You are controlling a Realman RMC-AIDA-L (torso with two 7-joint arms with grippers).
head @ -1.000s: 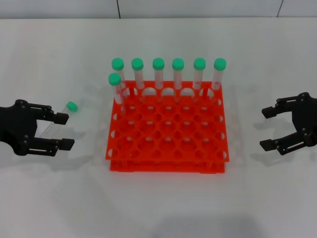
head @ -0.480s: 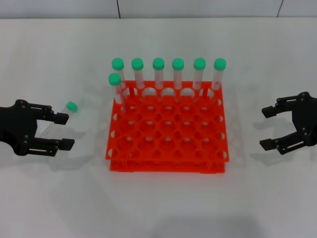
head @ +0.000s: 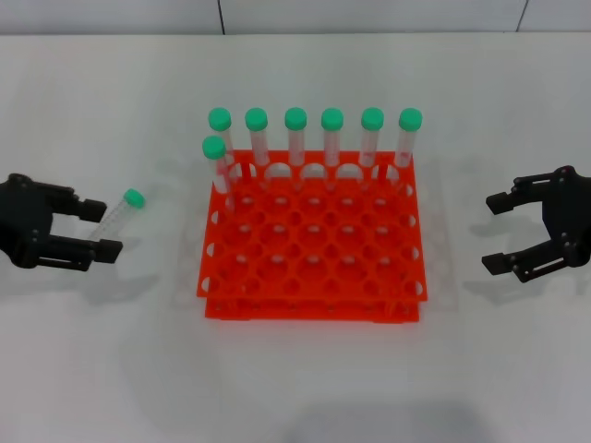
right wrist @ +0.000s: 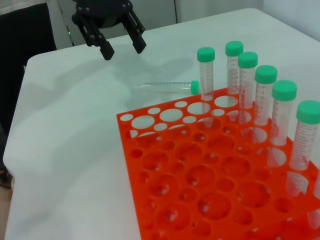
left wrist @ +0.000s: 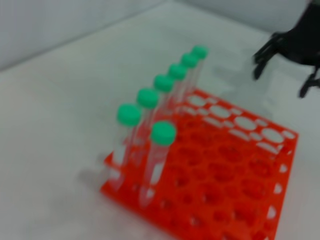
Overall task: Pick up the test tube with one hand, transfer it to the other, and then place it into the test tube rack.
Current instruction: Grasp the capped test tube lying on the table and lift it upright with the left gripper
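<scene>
The test tube (head: 118, 214) lies on the white table left of the rack, green cap toward the rack; it also shows in the right wrist view (right wrist: 165, 86). My left gripper (head: 102, 229) is open and empty, well above the table, with the tube's clear end below its fingertips and not gripped. It also shows in the right wrist view (right wrist: 123, 49). The orange-red test tube rack (head: 309, 309) stands in the middle with several green-capped tubes (head: 295, 134) upright along its back row and far left corner. My right gripper (head: 492, 233) is open and empty, right of the rack.
The rack (left wrist: 235, 200) and its upright tubes (left wrist: 161, 150) fill the left wrist view, with the right gripper (left wrist: 280, 80) beyond them. Bare white table lies in front of the rack and on both sides. A wall edge runs along the back.
My left gripper has drawn back to the left, so less of the tube lies beneath its fingers. The tube has not moved. The right gripper has barely shifted.
</scene>
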